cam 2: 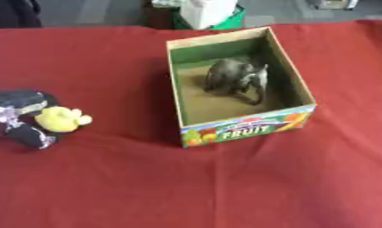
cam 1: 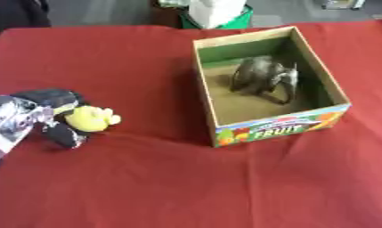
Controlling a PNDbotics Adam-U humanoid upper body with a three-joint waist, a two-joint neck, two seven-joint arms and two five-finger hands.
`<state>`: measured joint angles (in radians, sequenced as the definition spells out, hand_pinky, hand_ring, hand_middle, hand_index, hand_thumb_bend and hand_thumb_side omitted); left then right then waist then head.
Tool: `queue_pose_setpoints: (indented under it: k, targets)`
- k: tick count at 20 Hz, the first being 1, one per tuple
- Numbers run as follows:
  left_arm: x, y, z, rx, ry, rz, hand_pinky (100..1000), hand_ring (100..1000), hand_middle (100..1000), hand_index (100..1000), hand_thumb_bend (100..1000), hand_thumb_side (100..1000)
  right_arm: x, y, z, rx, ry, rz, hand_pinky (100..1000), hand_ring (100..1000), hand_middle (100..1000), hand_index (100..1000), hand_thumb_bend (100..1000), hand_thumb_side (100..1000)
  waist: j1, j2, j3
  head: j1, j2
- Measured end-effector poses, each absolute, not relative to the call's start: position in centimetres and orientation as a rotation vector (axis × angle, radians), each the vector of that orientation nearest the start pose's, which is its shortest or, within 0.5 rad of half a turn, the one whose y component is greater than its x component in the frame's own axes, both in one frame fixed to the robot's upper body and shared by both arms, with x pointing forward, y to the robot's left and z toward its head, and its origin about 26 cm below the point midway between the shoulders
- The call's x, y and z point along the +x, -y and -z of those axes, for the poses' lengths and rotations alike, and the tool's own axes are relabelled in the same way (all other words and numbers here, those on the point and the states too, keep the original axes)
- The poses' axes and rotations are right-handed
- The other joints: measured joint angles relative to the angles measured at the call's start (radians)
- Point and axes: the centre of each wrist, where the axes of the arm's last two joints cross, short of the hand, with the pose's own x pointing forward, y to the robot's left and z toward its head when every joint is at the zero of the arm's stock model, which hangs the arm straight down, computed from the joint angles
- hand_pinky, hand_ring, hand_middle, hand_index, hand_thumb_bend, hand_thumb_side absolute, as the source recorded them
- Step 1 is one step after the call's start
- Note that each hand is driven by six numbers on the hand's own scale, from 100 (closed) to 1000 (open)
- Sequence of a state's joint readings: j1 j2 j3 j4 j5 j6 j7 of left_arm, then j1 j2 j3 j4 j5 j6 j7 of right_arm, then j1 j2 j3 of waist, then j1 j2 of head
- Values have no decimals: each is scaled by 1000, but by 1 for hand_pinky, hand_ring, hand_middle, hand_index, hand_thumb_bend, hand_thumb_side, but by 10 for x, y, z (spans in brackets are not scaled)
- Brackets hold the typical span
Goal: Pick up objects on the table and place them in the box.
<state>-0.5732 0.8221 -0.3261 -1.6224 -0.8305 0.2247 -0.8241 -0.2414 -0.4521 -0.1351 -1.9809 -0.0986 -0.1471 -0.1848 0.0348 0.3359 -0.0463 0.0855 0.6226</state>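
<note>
A red cloth (cam 1: 170, 187) covers the table, and beyond its far edge there is a grey floor with a white and green thing standing on it. The left hand (cam 1: 50, 113) comes in from the left side, black with silver parts, its fingers open by a small yellow toy (cam 1: 91, 118), which sits at the fingertips on the side of the hand facing the box. Hand and toy are low over the cloth; whether they touch it cannot be told. Well off to the right of the hand and a little farther back stands an open cardboard box (cam 1: 213, 109) with the word FRUIT on its near wall. Inside it, toward the far end, lies a grey toy elephant (cam 2: 234, 78). The right hand does not show in either view.
</note>
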Motion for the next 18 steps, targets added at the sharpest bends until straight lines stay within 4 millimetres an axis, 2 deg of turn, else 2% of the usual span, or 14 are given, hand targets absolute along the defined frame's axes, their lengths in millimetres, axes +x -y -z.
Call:
queue_pose_setpoints:
  k: [6, 9, 11, 13, 17, 18]
  targets:
    - [359, -298, -229, 881, 853, 1671, 764, 797, 811, 847, 328, 469, 292, 318, -206, -362, 2396, -137, 684, 768, 623, 812, 100, 1000, 1, 0, 3, 0, 0]
    - [358, -298, -232, 868, 856, 1678, 759, 790, 800, 831, 288, 466, 292, 318, -206, -362, 2395, -136, 684, 769, 623, 812, 100, 1000, 3, 0, 3, 0, 0]
    - [357, -297, -235, 870, 860, 1680, 745, 777, 783, 816, 196, 453, 292, 318, -206, -362, 2393, -136, 684, 769, 623, 813, 100, 1000, 5, -1, 3, 1, 0]
    - [356, -296, -238, 875, 870, 1677, 712, 748, 747, 784, 100, 397, 292, 318, -206, -362, 2392, -137, 684, 768, 623, 814, 100, 1000, 6, -1, 4, 1, 0]
    - [355, -295, -240, 902, 893, 1644, 631, 663, 629, 690, 100, 266, 292, 318, -206, -363, 2392, -136, 683, 768, 621, 814, 100, 1000, 7, -2, 4, 1, 0]
    - [355, -295, -240, 916, 900, 1629, 631, 663, 629, 690, 100, 266, 292, 318, -206, -363, 2391, -136, 683, 768, 621, 814, 100, 1000, 7, -2, 3, 1, 0]
